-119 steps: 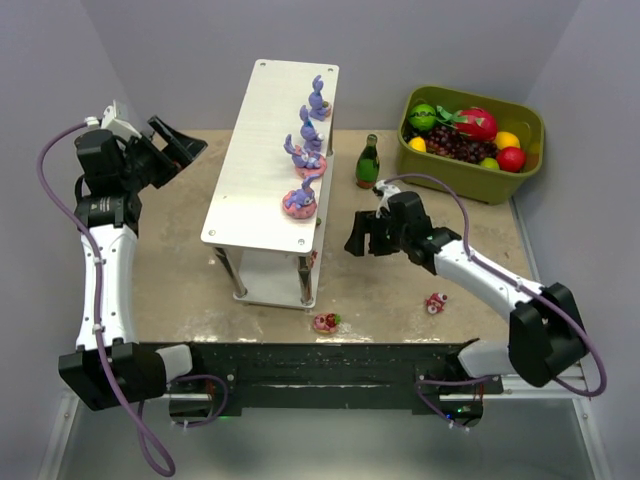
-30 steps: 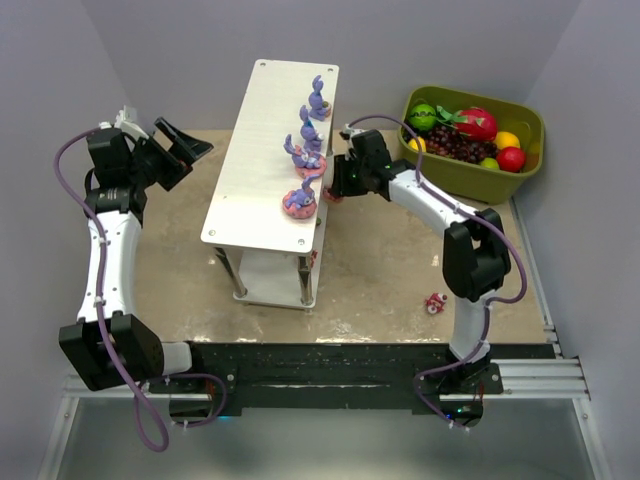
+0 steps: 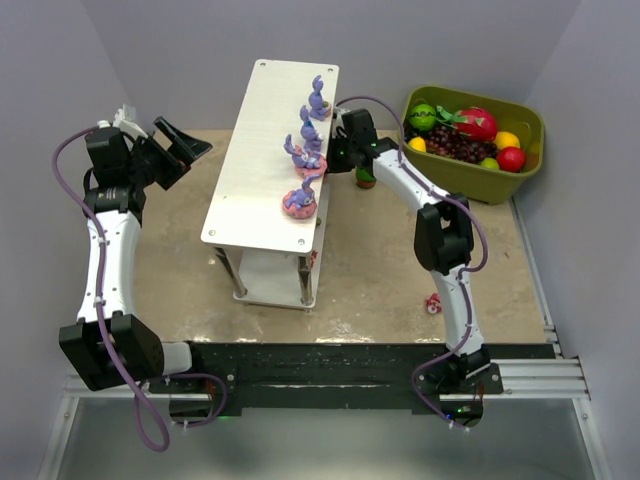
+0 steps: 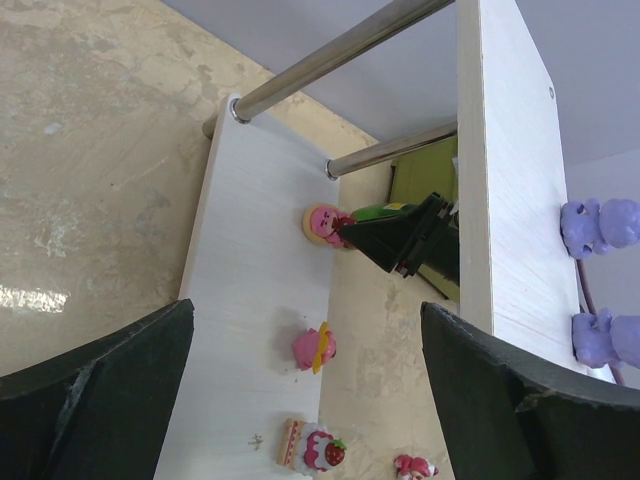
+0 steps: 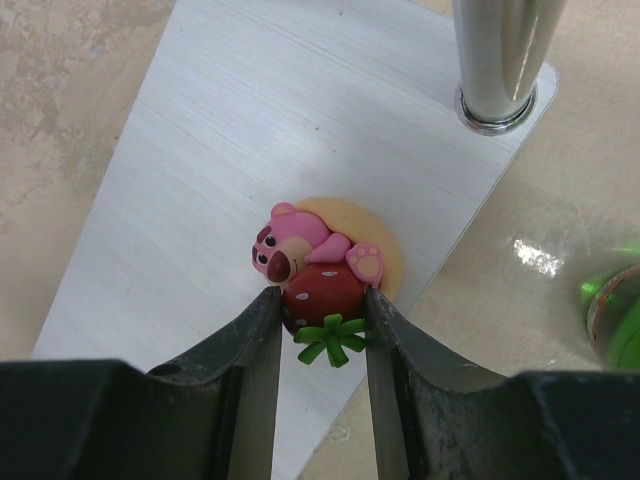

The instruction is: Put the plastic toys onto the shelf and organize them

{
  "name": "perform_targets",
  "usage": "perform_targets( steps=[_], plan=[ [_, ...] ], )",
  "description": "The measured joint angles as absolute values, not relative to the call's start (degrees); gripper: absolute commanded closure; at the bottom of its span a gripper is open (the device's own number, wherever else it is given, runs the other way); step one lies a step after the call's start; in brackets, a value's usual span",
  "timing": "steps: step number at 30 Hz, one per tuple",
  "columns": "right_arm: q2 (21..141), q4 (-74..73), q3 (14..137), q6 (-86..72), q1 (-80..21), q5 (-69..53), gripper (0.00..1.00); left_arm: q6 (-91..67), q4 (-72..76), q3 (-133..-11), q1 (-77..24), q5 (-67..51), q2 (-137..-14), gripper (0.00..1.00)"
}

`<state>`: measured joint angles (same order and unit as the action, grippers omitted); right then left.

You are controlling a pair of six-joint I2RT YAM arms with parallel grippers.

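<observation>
Step in hand: placing the bear toy (image 5: 320,262) on the shelf (image 3: 262,150); release not yet made.
Right gripper (image 5: 318,300): fingers clenched on the toy's strawberry, one on each side.
Left gripper (image 3: 180,145): fingers spread wide, grasping nothing; upper left of the top view.
Bear toy position: centre of the right wrist view, its yellow base apparently seated on the lower tier (image 5: 250,130), close to the tier's edge and near the leg (image 5: 500,60) at upper right.
Other toys: bunnies (image 3: 310,130) in a row on the top board; small pieces (image 4: 312,347) on the lower tier; one loose toy (image 3: 435,303) on the table (image 3: 380,270), lower right.
Next move: you open the fingers and back straight out. Do not drag the base over the edge. Mind the bottle (image 5: 615,310) just beside.
</observation>
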<state>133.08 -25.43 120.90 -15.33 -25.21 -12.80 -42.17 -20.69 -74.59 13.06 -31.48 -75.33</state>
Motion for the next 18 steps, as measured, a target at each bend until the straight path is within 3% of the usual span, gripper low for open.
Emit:
perform_targets(
  steps=[10, 18],
  plan=[
    [133.6, -27.68, 122.08, -15.64, -25.1, -12.73, 0.42, -42.13, -20.84, -74.78, 13.06, -31.27, -75.42, 0.0],
    [133.56, -27.42, 121.86, -15.57, -25.02, -12.45, 0.34, -41.28, -21.1, -74.78, 13.06, -31.27, -75.42, 0.0]
  ],
)
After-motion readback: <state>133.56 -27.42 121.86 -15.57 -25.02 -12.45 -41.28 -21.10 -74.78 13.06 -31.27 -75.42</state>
